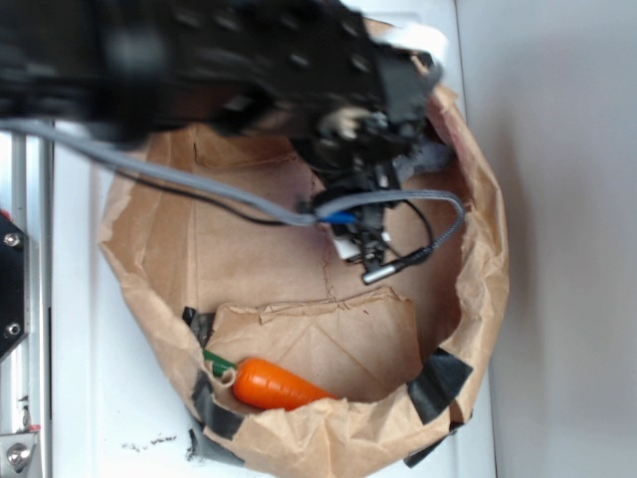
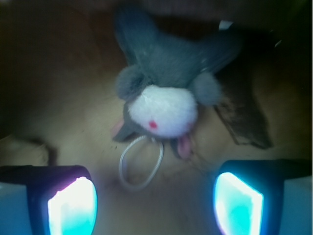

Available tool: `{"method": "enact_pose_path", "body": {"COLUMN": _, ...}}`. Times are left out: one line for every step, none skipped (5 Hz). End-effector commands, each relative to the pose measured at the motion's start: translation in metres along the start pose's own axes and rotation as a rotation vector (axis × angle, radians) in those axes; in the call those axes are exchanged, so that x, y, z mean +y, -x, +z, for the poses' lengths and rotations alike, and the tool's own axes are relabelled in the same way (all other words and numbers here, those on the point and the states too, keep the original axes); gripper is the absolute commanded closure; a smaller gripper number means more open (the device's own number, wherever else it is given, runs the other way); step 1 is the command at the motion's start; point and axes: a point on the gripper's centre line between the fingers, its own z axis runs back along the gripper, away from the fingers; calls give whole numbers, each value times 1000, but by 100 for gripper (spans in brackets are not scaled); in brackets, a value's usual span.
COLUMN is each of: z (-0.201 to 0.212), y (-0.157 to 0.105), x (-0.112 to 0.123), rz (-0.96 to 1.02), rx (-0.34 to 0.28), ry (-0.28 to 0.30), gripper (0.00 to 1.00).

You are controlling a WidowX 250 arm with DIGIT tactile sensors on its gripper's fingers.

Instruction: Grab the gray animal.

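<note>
Exterior view: a brown paper bag (image 1: 299, 269) with a rolled-down rim is seen lying on a white bench (image 1: 109, 418), its edge patched with strips of black tape (image 1: 438, 383). The black arm (image 1: 189, 70) is reached in from the upper left, blurred, and the end effector (image 1: 360, 234) is held over the bag's floor toward the upper right. A gray cable (image 1: 179, 177) is draped from the arm across the bag to the wrist. An orange carrot (image 1: 279, 385) with a green stub is seen resting against the bag's lower rim, well apart from the end effector. A torn paper flap (image 1: 328, 339) is laid just above the carrot. The bunny can be partly made out here, just right of the end effector; the spot beneath the arm is hidden. Whether the fingers are apart cannot be told from this angle.

Wrist view: the bunny (image 2: 164, 83) is shown lying on the brown paper floor, in the upper middle of the frame. Its white face (image 2: 164, 110) with a small red mark is turned toward the camera, and pink inner ears are glimpsed at the lower edges of the head. A thin white string loop (image 2: 142, 166) is spread on the paper just below the face. The two fingers (image 2: 71, 203) are seen at the bottom corners, glowing pale blue, spread wide apart with nothing between them. The bunny is set beyond the fingertips, roughly centered on the gap and untouched.
</note>
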Motion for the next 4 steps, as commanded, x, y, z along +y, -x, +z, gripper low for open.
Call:
{"method": "enact_pose_path", "body": {"z": -11, "y": -43, "x": -20, "rz": 117, "rx": -68, "ry": -95, "gripper": 0}}
{"method": "enact_pose_path", "body": {"z": -13, "y": -45, "x": -21, "rz": 153, "rx": -64, "ry": -89, "gripper": 97}}
{"method": "enact_pose_path", "body": {"z": -9, "y": -38, "x": -21, "rz": 142, "rx": -81, "ry": -90, "gripper": 100}}
{"method": "enact_pose_path", "body": {"z": 8, "y": -23, "x": -19, "rz": 78, "rx": -91, "ry": -40, "gripper": 100}}
